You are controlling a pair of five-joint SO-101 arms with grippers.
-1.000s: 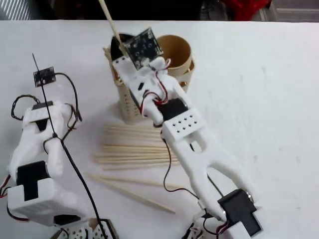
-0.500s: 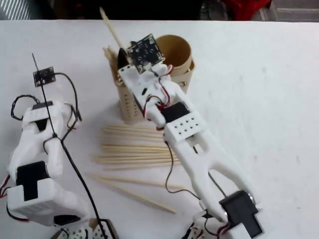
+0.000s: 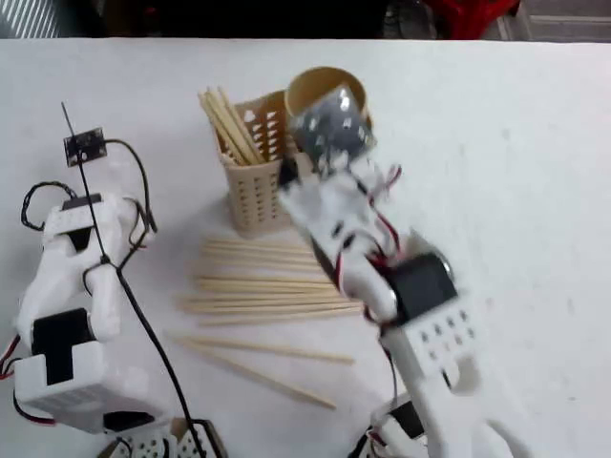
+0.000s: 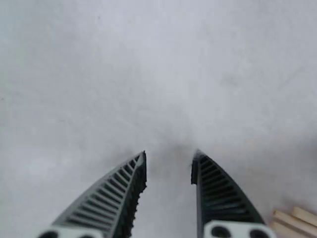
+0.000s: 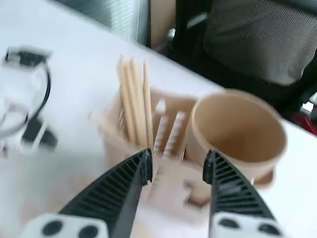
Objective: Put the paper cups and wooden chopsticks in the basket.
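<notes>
Several wooden chopsticks and a tan paper cup stood in the beige slotted plastic basket — a loose pile of chopsticks lay waiting on the white surface. The right pincer and the left pincer gaped apart, empty.

Blurring heavily along the right arm in the high view, while covering one side of the basket, the near rim of the paper cup and the ends of some loose chopsticks. Running off the lower edge at the bases of that arm and of the left arm. Blurring throughout the right wrist view too, with the right gripper masking the basket's lower wall and the cup's base. Cutting off three chopstick ends at the edge of the left wrist view.
</notes>
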